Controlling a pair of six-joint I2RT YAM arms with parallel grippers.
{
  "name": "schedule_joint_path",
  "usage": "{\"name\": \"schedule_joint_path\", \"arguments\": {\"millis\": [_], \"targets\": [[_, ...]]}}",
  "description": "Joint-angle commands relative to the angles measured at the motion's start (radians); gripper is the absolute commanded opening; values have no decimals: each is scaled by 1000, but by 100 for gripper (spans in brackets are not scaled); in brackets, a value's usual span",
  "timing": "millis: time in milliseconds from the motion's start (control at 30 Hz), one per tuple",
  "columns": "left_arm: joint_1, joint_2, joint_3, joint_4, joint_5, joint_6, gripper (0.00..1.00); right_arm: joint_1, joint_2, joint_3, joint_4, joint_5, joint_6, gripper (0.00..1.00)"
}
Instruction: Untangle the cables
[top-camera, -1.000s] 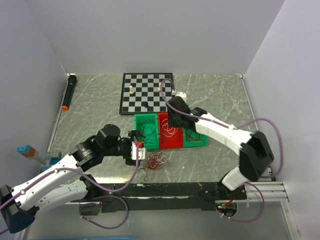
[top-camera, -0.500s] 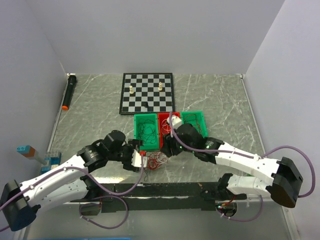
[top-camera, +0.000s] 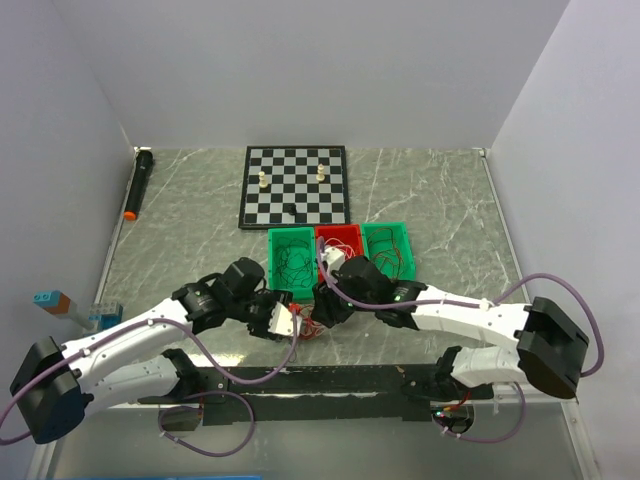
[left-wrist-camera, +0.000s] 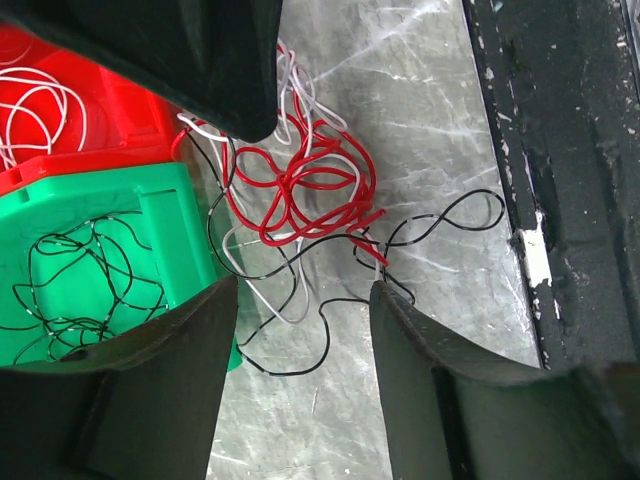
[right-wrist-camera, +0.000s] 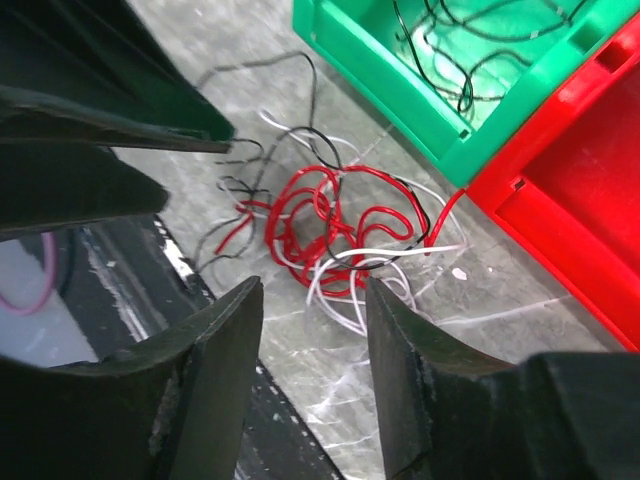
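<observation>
Grey marbled bench (top-camera: 440, 200), closed in by plain white walls (top-camera: 300, 70) on three sides. At the middle of the far edge we note a chessboard (top-camera: 295, 190) carrying a few pieces. Along the left edge lies a black cylinder with an orange end (top-camera: 137, 183). Three small bins stand in a row mid-bench: a left green bin (top-camera: 290, 231) holding thin black wire, a red bin (top-camera: 340, 229) holding white wire, and a right green bin (top-camera: 385, 226) holding red wire. The cables (left-wrist-camera: 300, 190) are red, white and black strands in one loose tangle. They lie on the bare bench just beside the near walls of the left green bin and the red bin, between those bins and the black rail (top-camera: 330, 378) at the near edge. Red loops form the core, white loops run under and around them, and one black strand trails off toward the rail. The left gripper (left-wrist-camera: 300, 290) is angled in from the left-edge side with its fingers spread; in its wrist view the tangle lies between and beyond the two fingers, and neither finger visibly touches it. The right gripper (right-wrist-camera: 312, 290) is angled in from the right, fingers likewise spread, poised over the same tangle with nothing pinched. The two grippers face each other closely across the cables; we cannot tell whether their tips touch.
</observation>
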Motion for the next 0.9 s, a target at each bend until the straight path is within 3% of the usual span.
{"name": "schedule_joint_path", "arguments": {"millis": [0, 333, 600, 867], "targets": [[-1, 11, 19, -7, 48, 41, 59, 10, 47, 51, 3, 16, -35, 51], [-90, 23, -33, 90, -49, 107, 63, 12, 130, 83, -17, 25, -18, 38], [-132, 112, -73, 136, -49, 269, 63, 10, 37, 45, -31, 45, -7, 7], [-135, 145, -157, 286, -95, 398, 55, 9, -8, 7, 1, -31, 2, 2]]}}
